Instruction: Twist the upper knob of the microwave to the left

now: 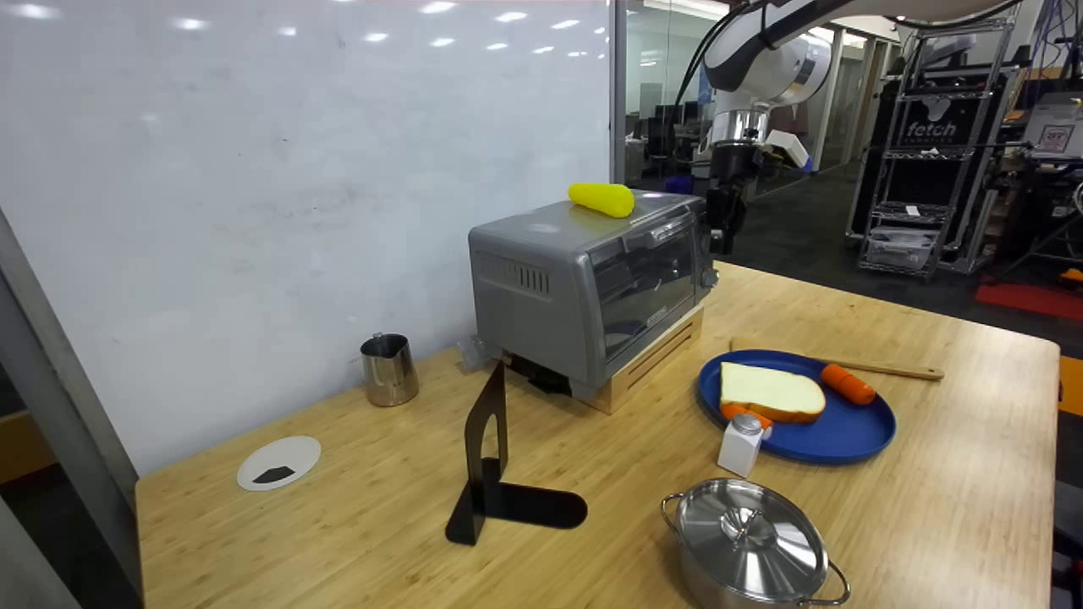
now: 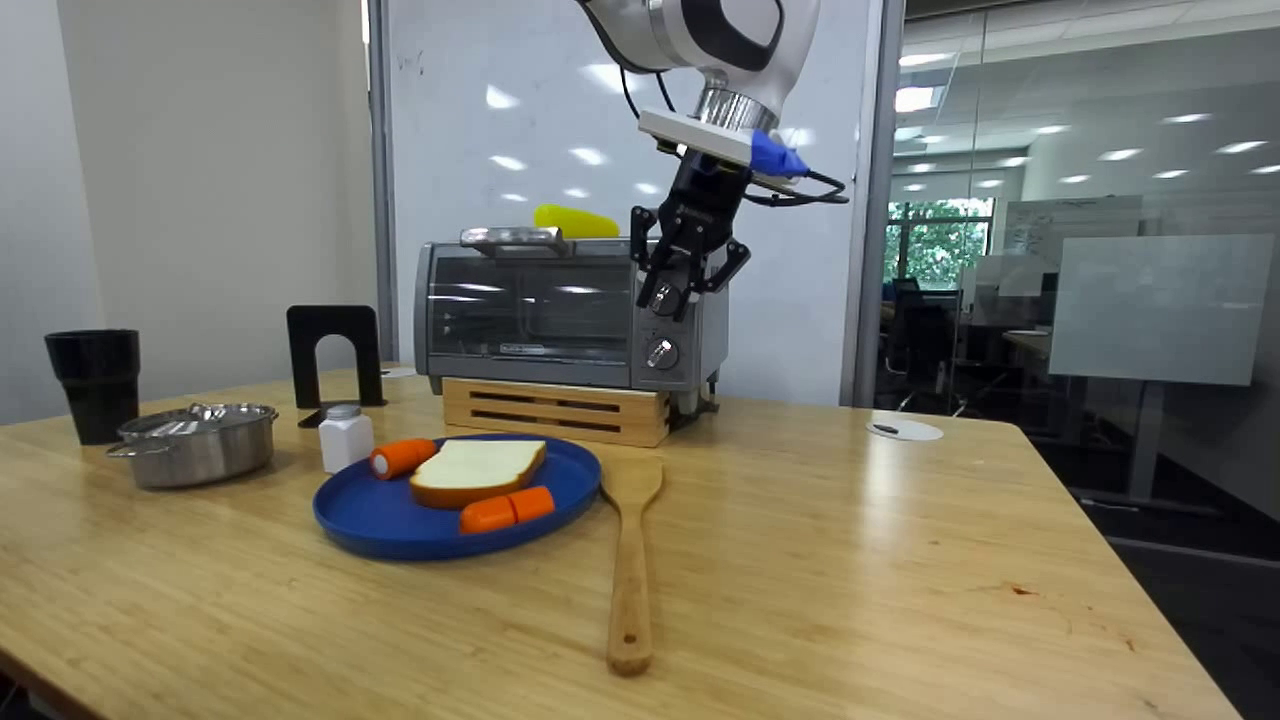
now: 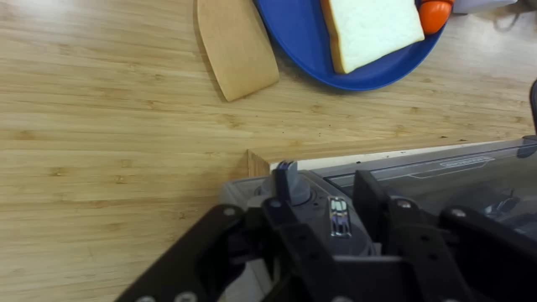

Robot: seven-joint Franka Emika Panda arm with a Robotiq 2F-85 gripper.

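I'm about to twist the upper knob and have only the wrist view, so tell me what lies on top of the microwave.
Observer: A yellow object lies on top of the microwave, as both exterior views show.
Operator: Now report what stands behind the microwave.
Observer: A glossy white panel; I can't tell whether the two touch.
Operator: My picture cuts off the wooden spatula. Say where its handle points.
Observer: Away from the microwave, as an exterior view shows.

Office-like lab: robot arm (image 1: pixel 770 72), glass partition (image 2: pixel 1090 190), chair (image 2: pixel 925 350) beyond, wire shelving (image 1: pixel 909 210).
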